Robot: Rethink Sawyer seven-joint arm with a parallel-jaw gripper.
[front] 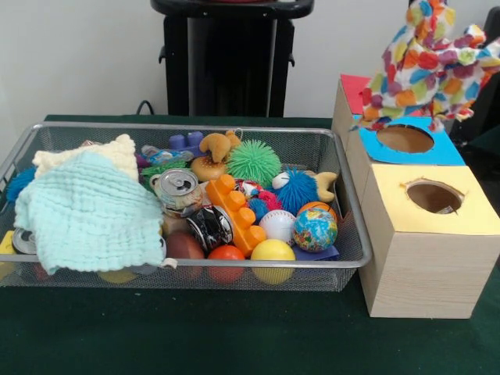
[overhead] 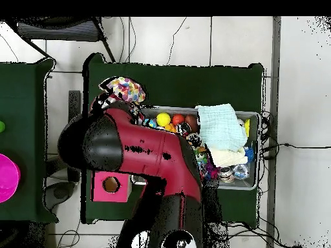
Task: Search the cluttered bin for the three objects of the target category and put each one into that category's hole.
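A spotted, many-coloured cloth (front: 433,66) hangs bunched in the air at the right, above the red-topped box (front: 353,90) and the blue-topped box (front: 445,148). In the overhead view this cloth (overhead: 123,89) sits at the end of my red arm (overhead: 149,158). My gripper (overhead: 103,102) is wrapped in the cloth and appears shut on it. In the wire bin (front: 344,262), a mint green cloth (front: 90,211) lies over the left part. A cream cloth (front: 86,156) is half under it.
A yellow-topped box (front: 469,211) with a round hole stands nearest, right of the bin. The bin also holds an orange toy brick (front: 234,211), tin cans (front: 178,187), a green spiky ball (front: 254,162), a globe ball (front: 315,229) and several other balls.
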